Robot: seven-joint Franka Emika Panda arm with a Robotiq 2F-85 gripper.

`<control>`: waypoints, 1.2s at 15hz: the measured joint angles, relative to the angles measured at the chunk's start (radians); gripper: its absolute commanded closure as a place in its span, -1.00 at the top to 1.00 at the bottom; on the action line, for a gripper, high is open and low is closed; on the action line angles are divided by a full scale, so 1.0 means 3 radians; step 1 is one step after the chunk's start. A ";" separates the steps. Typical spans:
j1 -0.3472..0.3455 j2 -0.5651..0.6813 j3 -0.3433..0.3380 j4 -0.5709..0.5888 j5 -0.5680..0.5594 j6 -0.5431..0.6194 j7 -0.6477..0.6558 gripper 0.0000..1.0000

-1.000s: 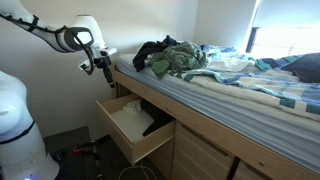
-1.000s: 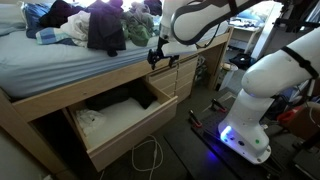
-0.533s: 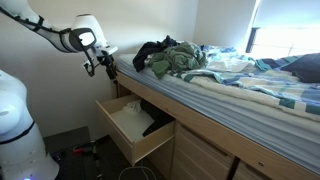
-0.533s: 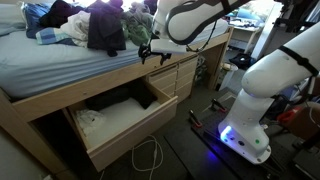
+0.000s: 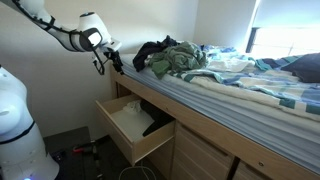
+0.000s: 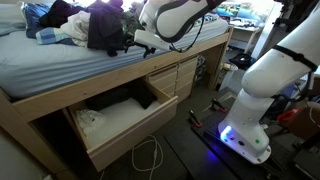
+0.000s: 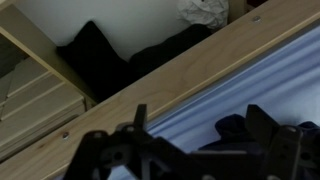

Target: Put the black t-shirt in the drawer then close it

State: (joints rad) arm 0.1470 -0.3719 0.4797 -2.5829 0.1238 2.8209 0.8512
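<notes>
The black t-shirt [image 5: 150, 52] lies in a clothes pile at the near end of the bed. In an exterior view it hangs a little over the mattress edge [image 6: 103, 30]. The wooden drawer [image 5: 133, 133] under the bed stands pulled open, also in an exterior view [image 6: 125, 130]. My gripper [image 5: 115, 62] hovers at mattress height just beside the pile [image 6: 129, 42], open and empty. In the wrist view the gripper [image 7: 203, 135] has its fingers spread over the striped sheet, with a dark fold of the t-shirt [image 7: 238, 128] between them.
Green and white clothes [image 5: 182, 58] lie mixed with the t-shirt. The drawer holds white cloth [image 6: 96, 116] and a dark item [image 5: 158, 126]. The wooden bed rail [image 7: 170, 85] runs under the gripper. A closed drawer stack [image 6: 173, 78] is under the bed, and the robot base [image 6: 250, 120] stands beside it.
The gripper has risen from beside the bed rail and moved toward the clothes pile on the mattress. It stays open. The drawer and the t-shirt have not moved.
</notes>
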 measured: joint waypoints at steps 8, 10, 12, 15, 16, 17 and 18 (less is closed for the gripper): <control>0.0149 0.0223 -0.0044 0.0564 -0.0323 0.0022 -0.0832 1.00; 0.0141 0.0218 -0.0042 0.0655 -0.0405 0.0082 -0.0850 1.00; 0.0115 0.0204 -0.0029 0.0654 -0.0488 0.0135 -0.0848 1.00; 0.0099 0.0202 -0.0019 0.0648 -0.0503 0.0143 -0.0848 1.00; 0.0100 0.0206 -0.0019 0.0647 -0.0503 0.0143 -0.0848 1.00; 0.0100 0.0209 -0.0018 0.0647 -0.0503 0.0143 -0.0848 1.00; 0.0097 0.0211 -0.0018 0.0648 -0.0503 0.0152 -0.0843 1.00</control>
State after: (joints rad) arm 0.1760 -0.3084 0.4744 -2.3885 -0.0272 2.8667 0.5985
